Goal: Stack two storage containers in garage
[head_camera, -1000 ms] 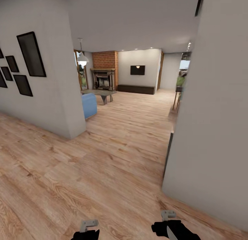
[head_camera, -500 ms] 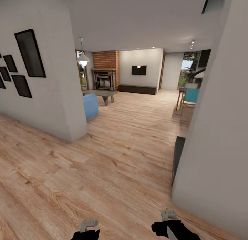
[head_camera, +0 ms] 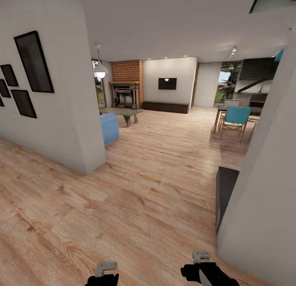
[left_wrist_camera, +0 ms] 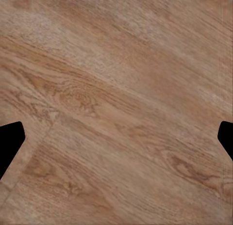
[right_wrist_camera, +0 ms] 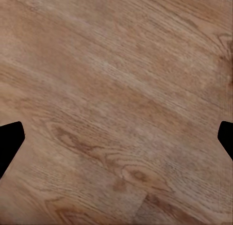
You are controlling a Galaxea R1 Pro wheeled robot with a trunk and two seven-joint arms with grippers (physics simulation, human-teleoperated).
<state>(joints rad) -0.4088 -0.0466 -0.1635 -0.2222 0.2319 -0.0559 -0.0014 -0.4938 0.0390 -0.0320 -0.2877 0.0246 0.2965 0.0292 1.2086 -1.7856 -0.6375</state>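
living room (head_camera: 164,125) | ahead | wood-plank floor, brick fireplace (head_camera: 127,82), wall TV (head_camera: 167,83)

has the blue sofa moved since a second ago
No. The blue sofa keeps its place by the coffee table; the camera itself advanced.

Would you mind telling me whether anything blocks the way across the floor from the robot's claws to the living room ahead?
Nothing visible blocks it: light wood-plank floor runs bare to the living room. A grey wall corner on the left and a pale wall on the right flank the passage. The open left claw and right claw hang over planks.
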